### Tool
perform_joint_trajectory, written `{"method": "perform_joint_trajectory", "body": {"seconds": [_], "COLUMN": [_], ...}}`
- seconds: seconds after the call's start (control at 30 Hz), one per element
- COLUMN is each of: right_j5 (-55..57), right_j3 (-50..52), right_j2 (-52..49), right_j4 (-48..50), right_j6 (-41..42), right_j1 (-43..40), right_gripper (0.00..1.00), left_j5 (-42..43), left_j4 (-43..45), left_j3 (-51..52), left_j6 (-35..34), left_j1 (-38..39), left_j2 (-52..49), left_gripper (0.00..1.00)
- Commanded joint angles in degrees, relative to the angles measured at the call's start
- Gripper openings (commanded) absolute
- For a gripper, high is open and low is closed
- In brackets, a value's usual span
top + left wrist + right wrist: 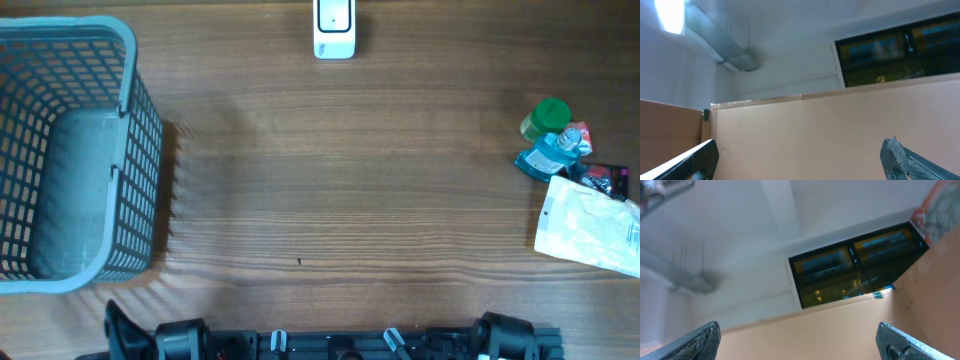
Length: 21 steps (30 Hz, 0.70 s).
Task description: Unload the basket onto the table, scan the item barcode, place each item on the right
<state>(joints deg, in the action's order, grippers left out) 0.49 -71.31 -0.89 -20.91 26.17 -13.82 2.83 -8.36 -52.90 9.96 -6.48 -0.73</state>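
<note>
Jaws: we are holding both pairs wide open, empty.
Items (580,200): lying well right of the scanner (334,28).
Basket (130,120): standing well left of it.

Wooden table (350,200) — pale wall (790,50), a dark window (855,272), bright ceiling light (670,15).

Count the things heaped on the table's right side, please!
5 I can tell: green-lidded jar at the back, blue bottle touching it, small red-pink packet behind the bottle, black packet beside the bottle, white bag at the front. Overlaps may hide more.
</note>
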Motion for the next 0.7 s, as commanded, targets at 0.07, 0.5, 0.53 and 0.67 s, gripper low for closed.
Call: {"method": "perform_joint_trajectory", "body": {"seconds": [0.07, 0.5, 0.53, 0.67], "right_j5": [-5.27, -18.93, -19.41, -19.98], "right_j3": [9.42, 44.24, 46.34, 53.00], "right_j2": [0.46, 0.46, 0.46, 0.46], "right_j4": [1.84, 34.25, 35.82, 37.86], "right_j6": [16.37, 16.46, 16.70, 17.90], "right_j1": [-4.33, -6.40, -6.40, -6.40], "right_gripper": [1.00, 1.00, 1.00, 1.00], "left_j5": [-1.01, 1.46, 2.23, 2.49], "left_j4": [0.76, 21.11, 23.47, 29.97], "left_j3": [1.36, 23.21, 25.73, 32.63], "left_j6": [-7.82, -7.87, -7.87, -7.89], "left_j1": [-0.11, -0.11, -0.11, -0.11], "left_j2": [-0.35, -0.35, -0.35, -0.35], "left_gripper": [1.00, 1.00, 1.00, 1.00]}}
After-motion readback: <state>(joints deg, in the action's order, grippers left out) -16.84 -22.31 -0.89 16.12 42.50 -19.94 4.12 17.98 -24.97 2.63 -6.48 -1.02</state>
